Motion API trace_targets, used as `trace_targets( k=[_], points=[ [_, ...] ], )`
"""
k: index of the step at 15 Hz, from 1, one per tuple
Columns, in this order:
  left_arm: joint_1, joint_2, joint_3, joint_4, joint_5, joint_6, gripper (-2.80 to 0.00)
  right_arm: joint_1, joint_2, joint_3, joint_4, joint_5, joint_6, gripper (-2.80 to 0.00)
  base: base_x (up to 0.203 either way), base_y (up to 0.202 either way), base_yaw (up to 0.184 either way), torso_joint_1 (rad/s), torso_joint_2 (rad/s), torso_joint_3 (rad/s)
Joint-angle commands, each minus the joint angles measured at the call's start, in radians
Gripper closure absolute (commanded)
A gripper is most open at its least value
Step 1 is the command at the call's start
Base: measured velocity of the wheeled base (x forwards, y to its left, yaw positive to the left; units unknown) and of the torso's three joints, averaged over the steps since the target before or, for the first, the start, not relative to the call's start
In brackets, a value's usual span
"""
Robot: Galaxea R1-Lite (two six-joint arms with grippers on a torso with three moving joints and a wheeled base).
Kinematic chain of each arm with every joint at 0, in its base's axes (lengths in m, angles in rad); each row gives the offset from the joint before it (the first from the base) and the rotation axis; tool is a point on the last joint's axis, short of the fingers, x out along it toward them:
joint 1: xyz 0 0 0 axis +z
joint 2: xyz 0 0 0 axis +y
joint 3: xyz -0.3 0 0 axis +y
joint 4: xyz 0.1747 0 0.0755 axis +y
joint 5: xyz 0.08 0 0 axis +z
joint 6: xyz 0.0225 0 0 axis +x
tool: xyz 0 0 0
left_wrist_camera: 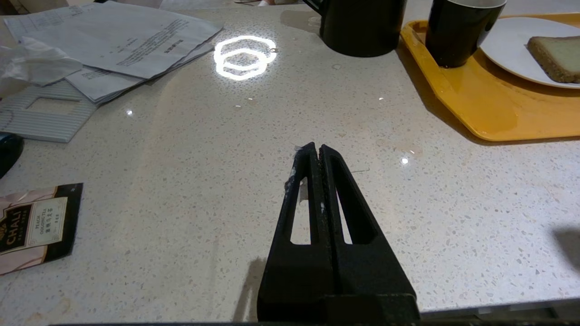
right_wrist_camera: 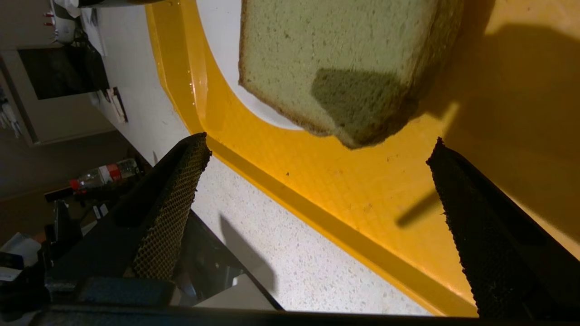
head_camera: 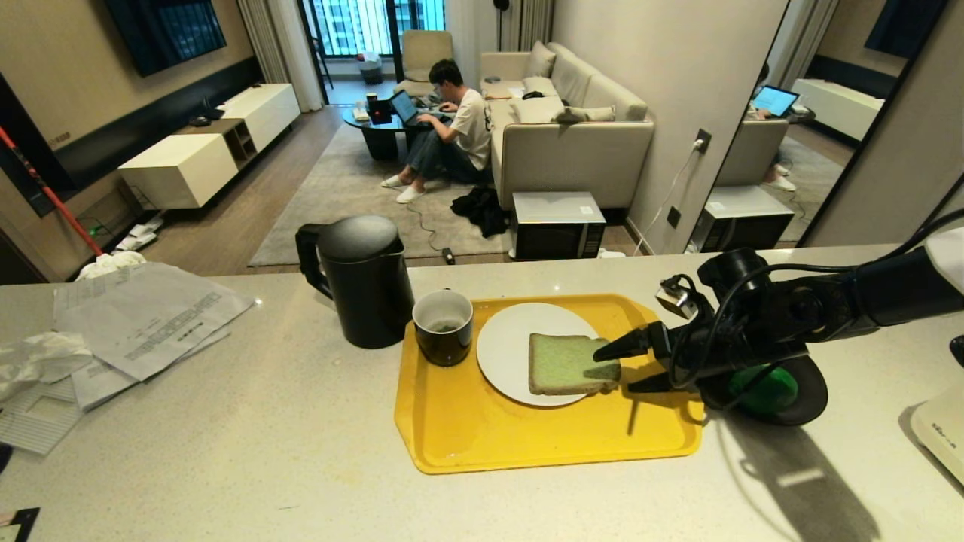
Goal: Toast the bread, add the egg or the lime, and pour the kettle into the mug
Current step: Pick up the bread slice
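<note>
A slice of pale green bread (head_camera: 571, 364) lies on a white plate (head_camera: 506, 348) on a yellow tray (head_camera: 467, 421), one corner overhanging the plate's rim. The right gripper (head_camera: 617, 367) hovers just beside that corner, jaws spread wide and empty. A dark mug (head_camera: 443, 327) and a black kettle (head_camera: 364, 280) stand to the left. The left gripper (left_wrist_camera: 316, 150) is closed above the speckled pale counter (head_camera: 248, 421). A dark packet (left_wrist_camera: 34, 226) reads "CHALI". Beyond, a person (head_camera: 452, 132) sits on the living-room floor.
</note>
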Motion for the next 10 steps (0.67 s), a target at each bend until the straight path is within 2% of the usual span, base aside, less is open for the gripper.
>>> trace_targets(
  k=[1,10],
  points=[
    [0.0,0.0,0.0,0.0,0.0,0.0,0.0,0.002,0.048,-0.032,0.002,0.003,0.0,-2.8,0.0,0.0,0.0,0.0,0.0,0.0],
    [0.0,0.0,0.0,0.0,0.0,0.0,0.0,0.031,0.105,-0.112,0.002,0.001,0.005,-2.8,0.0,0.0,0.0,0.0,0.0,0.0]
  ],
)
